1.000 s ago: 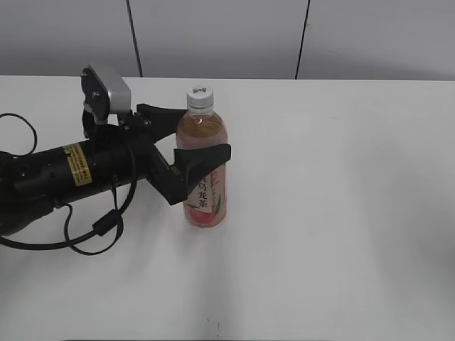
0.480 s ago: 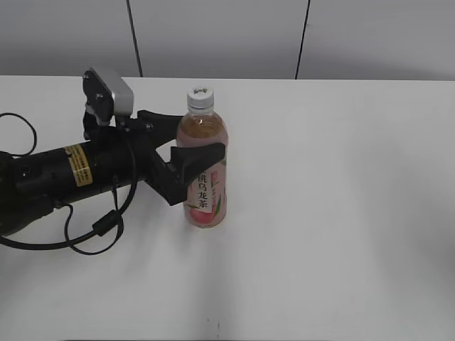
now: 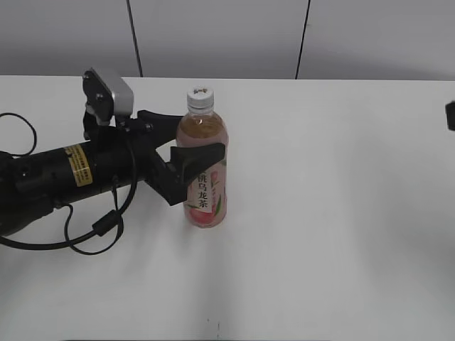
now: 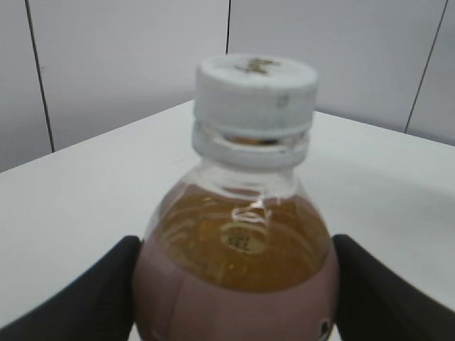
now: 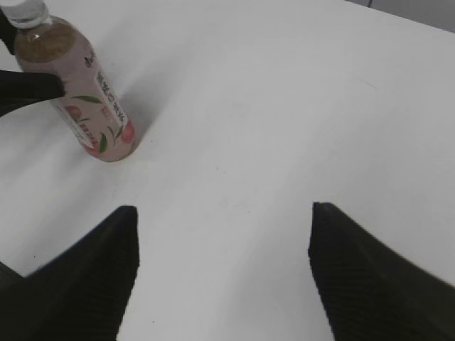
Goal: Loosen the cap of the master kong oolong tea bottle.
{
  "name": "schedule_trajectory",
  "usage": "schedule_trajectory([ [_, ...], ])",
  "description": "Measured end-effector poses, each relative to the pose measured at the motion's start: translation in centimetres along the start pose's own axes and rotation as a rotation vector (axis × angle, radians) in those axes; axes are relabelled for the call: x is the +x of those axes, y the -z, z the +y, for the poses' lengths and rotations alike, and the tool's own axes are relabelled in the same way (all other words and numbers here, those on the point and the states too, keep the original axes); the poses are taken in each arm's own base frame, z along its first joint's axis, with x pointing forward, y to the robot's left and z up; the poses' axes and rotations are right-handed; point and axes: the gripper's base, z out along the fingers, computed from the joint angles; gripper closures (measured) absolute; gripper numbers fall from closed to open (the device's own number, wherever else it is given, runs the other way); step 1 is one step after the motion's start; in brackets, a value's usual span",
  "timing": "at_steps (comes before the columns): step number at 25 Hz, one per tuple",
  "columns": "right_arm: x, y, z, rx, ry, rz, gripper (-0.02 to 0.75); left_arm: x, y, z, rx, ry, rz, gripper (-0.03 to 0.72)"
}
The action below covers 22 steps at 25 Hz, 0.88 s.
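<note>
Exterior view is showing me the master kong oolong tea bottle (image 3: pixel 205 170) standing upright on the white counter (image 3: pixel 341 213), left of centre, with its cap (image 3: pixel 200 97) on top. My left tool (image 3: pixel 201 145) is reaching in level from the left, and its two black fingers are pressing against opposite sides of the bottle's upper body, just under the shoulder. In the left wrist view they are sitting tight against the plastic, so I am reading this as a bracing grip on the bottle. My right tool (image 5: pixel 224 273) is hanging well off to the right, jaws spread wide and holding nothing; only a dark sliver of that arm is showing at the frame edge. I am judging the bracing step as done. Next I am needing to bring the right tool over the cap, close on its rim and twist while the left is keeping the bottle from turning.
</note>
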Motion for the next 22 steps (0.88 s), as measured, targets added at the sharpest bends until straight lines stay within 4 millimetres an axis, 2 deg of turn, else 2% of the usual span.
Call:
schedule_trajectory([
  [8,-3.6,-2.2,-1.3,-0.063,0.033,-0.009,0.172,0.0,0.0,0.0,0.0,0.0,0.0,0.212],
  [11,-5.1,-3.2,-1.3,-0.104,0.087,0.008,0.172,0.0,0.0,0.0,0.0,0.0,0.0,0.213],
  [16,-7.5,-5.6,0.3,-0.228,0.213,0.087,0.174,0.0,0.0,0.0,0.0,0.0,0.0,0.213],
  [22,-10.8,-8.3,2.7,-0.349,0.375,0.164,0.244,0.0,0.0,0.0,0.0,0.001,0.0,0.213],
])
